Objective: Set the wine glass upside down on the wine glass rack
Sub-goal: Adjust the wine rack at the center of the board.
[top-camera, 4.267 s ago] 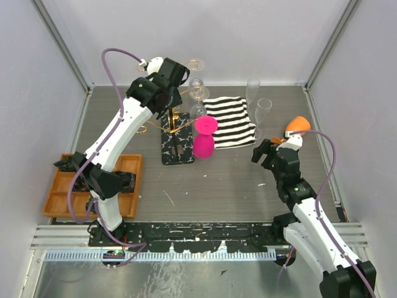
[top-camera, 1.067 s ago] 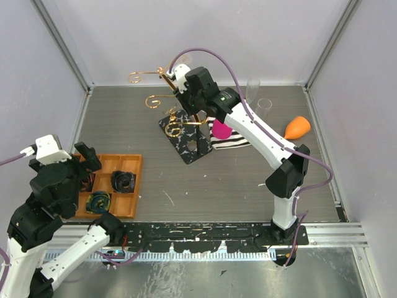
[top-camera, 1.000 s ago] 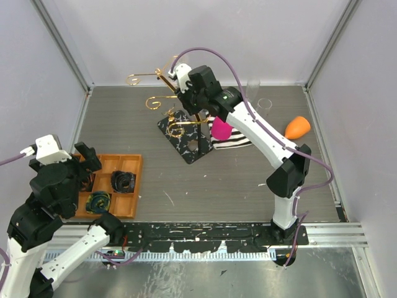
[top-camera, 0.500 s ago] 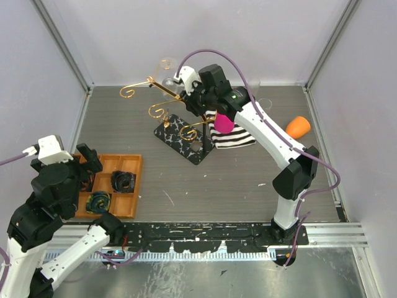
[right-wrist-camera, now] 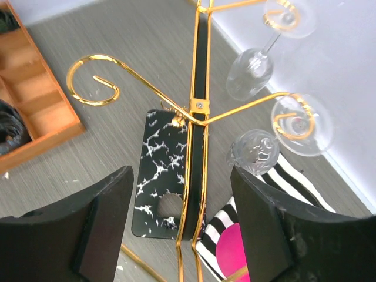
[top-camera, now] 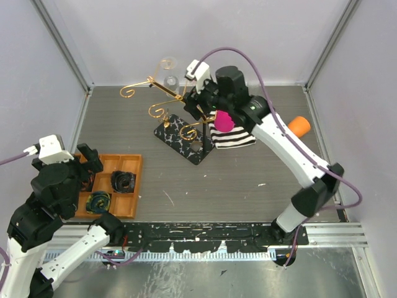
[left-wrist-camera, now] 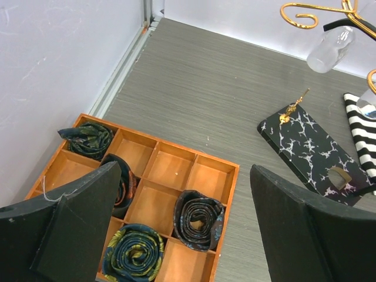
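While the right gripper gapes, the rack stands just ahead.

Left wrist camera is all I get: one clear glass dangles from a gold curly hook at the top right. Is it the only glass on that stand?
Observer: No. The right wrist view shows two clear wine glasses hanging bowl-down from the scroll hooks of the gold wire rack.
Operator: Is the other arm gripping one?
Observer: No. The right gripper is open and holds nothing.
Operator: Anything by the stripy cloth?
Observer: Yes, a bright pink glass at the edge of the black-and-white striped cloth, partly behind the right arm.
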